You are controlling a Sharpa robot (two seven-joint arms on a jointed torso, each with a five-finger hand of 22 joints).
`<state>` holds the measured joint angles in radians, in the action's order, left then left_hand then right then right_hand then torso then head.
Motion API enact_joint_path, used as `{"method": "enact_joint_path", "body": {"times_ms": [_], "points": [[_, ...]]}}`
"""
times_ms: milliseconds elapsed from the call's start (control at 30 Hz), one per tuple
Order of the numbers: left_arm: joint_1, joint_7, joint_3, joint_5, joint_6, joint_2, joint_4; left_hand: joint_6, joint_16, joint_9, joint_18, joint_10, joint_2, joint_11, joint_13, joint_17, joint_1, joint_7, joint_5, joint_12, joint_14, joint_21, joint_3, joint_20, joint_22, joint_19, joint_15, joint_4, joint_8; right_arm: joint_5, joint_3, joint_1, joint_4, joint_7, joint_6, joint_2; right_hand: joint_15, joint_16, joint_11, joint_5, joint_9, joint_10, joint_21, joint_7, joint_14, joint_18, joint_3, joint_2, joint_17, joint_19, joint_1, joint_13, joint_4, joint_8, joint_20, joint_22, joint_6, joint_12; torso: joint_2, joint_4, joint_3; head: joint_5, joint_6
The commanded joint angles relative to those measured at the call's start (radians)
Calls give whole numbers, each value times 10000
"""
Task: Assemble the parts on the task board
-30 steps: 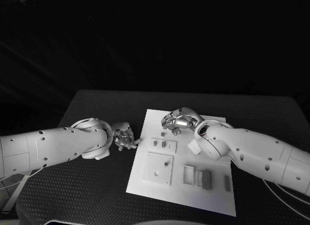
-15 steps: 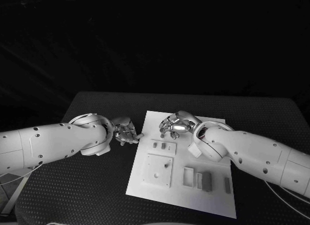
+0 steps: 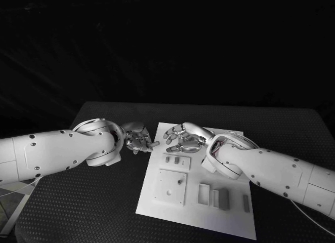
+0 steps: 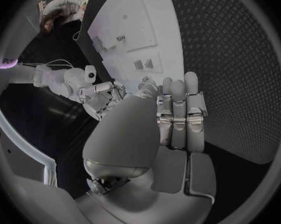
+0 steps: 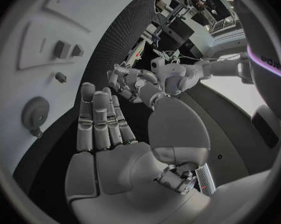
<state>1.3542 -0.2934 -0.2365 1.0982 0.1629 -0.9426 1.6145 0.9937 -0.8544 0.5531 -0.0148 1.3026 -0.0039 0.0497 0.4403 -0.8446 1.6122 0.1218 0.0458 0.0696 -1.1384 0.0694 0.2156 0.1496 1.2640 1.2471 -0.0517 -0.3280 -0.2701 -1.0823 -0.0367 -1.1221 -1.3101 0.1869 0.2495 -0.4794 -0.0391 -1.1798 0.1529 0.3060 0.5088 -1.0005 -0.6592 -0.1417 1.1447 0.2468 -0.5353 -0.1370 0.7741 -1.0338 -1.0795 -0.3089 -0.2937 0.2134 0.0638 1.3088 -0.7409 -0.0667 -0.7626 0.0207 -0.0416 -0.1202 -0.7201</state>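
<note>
The white task board (image 3: 233,215) lies in the middle of the black table. Two small grey parts (image 3: 172,160) stand near its far left end, and they also appear in the left wrist view (image 4: 143,63) and the right wrist view (image 5: 61,49). A grey square plate (image 3: 171,186) and several upright grey blocks (image 3: 223,196) sit further along the board. My left hand (image 3: 138,137) hovers just off the board's far left corner, fingers curled, holding a small peg. My right hand (image 3: 180,139) is over that corner with fingers spread and nothing in them. The two hands face each other, close but apart.
A round knob (image 5: 36,109) and a small peg (image 5: 61,77) stand on the board (image 5: 10,59) near my right hand (image 5: 106,129). Bare black table (image 3: 87,202) stretches to the left of the board and beyond it (image 3: 284,121) on the right.
My right hand has slid left toward the board's far left corner and uncurled its fingers. My left hand has moved further from me and right, closing the gap between the hands.
</note>
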Motion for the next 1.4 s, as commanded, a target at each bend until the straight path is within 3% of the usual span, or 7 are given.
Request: {"method": "enact_joint_path", "body": {"times_ms": [33,667,900,1400], "points": [[26,173,1,53,154,2,79,139,-54,143,-138,50,171,9,13,-8,61,-46,33,38,-33,48,554,1,14,-2,-22,517,-150,-549,3,11,-49,917,469,-4,-12,25,17,24,-27,126,67,12,-82,150,89,-115,-16,59,-40,138,2,-32,38,174,118,29,-3,-7,-2,15,40],[26,255,1,-394,680,-113,352,159,-74,173,-141,104,120,-12,18,-3,57,-58,33,45,-87,52,636,14,26,38,-45,521,-177,-106,0,34,212,838,926,21,4,-110,1,41,-21,-38,70,-212,-72,150,152,137,-79,-19,-244,530,7,243,42,175,-177,-40,-3,-13,-6,101,118],[26,469,1,-881,816,-146,452,160,-76,179,-142,112,118,-16,17,-1,58,-61,33,44,-96,53,657,17,28,47,-50,523,-180,1041,0,42,408,765,713,143,23,-164,-19,41,-33,-127,53,-284,-23,150,137,282,-104,-78,-267,639,6,339,25,179,-316,-65,-1,-5,-6,127,135],[26,798,2,-1481,1217,-103,478,160,-79,184,-142,117,114,-19,17,0,58,-61,33,42,-104,53,675,21,30,55,-56,527,-183,1191,0,77,437,840,151,237,101,-221,-100,43,-17,-408,36,-421,36,150,141,491,-165,-151,-230,787,4,595,-11,182,-762,-157,0,-10,-10,162,151]]}}
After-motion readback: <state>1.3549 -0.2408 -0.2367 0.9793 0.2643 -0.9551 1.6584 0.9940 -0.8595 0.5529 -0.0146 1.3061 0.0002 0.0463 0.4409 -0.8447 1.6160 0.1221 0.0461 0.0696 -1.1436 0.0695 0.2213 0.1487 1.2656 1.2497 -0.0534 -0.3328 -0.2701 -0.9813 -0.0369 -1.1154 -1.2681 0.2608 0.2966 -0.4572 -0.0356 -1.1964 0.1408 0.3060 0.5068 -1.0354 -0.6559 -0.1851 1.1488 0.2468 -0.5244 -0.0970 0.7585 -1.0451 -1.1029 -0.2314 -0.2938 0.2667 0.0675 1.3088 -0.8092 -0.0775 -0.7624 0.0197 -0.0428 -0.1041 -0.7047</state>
